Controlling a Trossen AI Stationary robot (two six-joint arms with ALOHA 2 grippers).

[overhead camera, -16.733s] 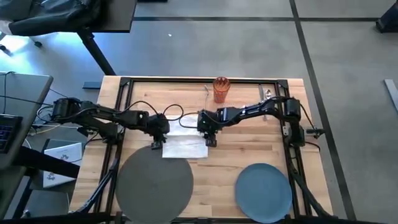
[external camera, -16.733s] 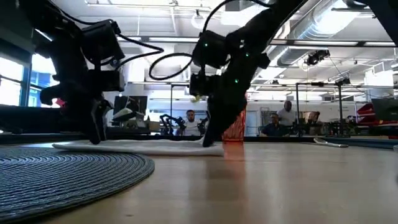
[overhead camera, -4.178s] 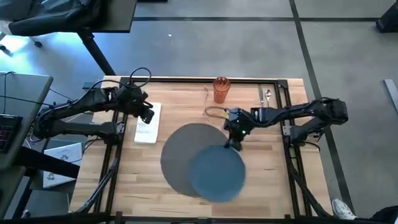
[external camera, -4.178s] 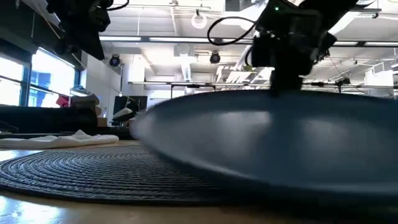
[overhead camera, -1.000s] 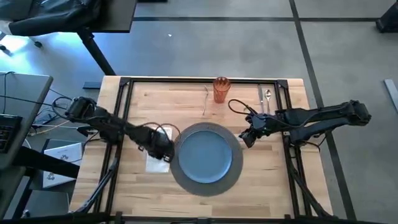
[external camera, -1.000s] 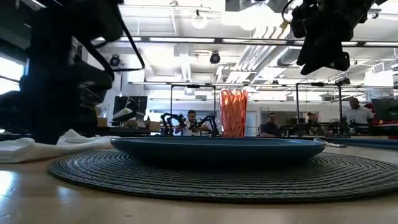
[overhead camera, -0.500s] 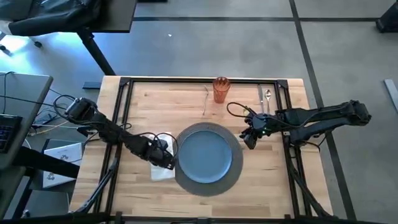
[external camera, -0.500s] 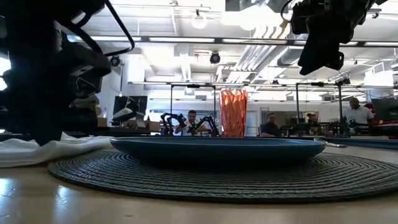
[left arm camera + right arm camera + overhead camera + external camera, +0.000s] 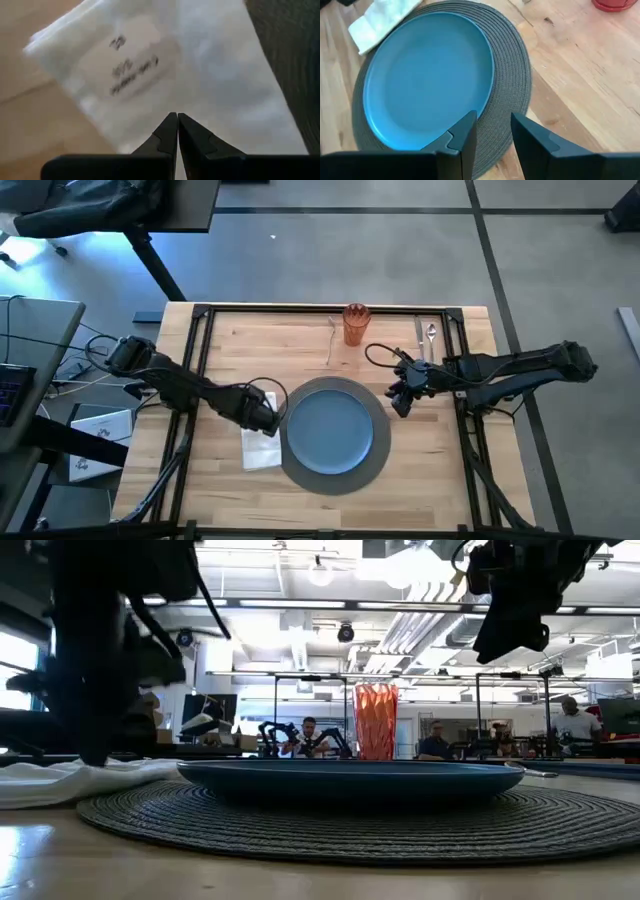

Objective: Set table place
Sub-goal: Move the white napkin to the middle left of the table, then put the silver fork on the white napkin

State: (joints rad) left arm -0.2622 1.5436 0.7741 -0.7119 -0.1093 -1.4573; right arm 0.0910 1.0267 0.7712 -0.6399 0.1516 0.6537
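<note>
Landmark: blue plate [image 9: 329,427], centred on the grey placemat [image 9: 372,458] at mid-table [image 9: 430,480], placemat rim showing all round it.
Left gripper [image 9: 264,419]: down at the plate's left side, just off the placemat edge, over the white napkin [image 9: 261,448]; fingers [image 9: 170,134] pressed together, tips meeting with nothing seen between them, pointed at the napkin.
Napkin: flat on the wood directly left of the plate, one long edge against or just under the placemat rim; faint print visible on it in the left wrist view; in the low view a rumpled white fold beside the placemat.
Right gripper [image 9: 398,402]: at the plate's right, above the placemat's outer edge and clear of the plate; fingers [image 9: 465,136] apart with a bare gap between them, holding nothing; raised off the table in the low view.
Tumbler [image 9: 355,323]: orange, upright, at the far table edge beyond the plate, well apart from it.
Fork [image 9: 331,340]: lying just left of the tumbler, beyond the plate.
Spoon [image 9: 430,334]: near the far right corner, beyond and right of the plate, by the black rail.
Background: people [image 9: 307,737] seated in the room behind the plate in the low view.
</note>
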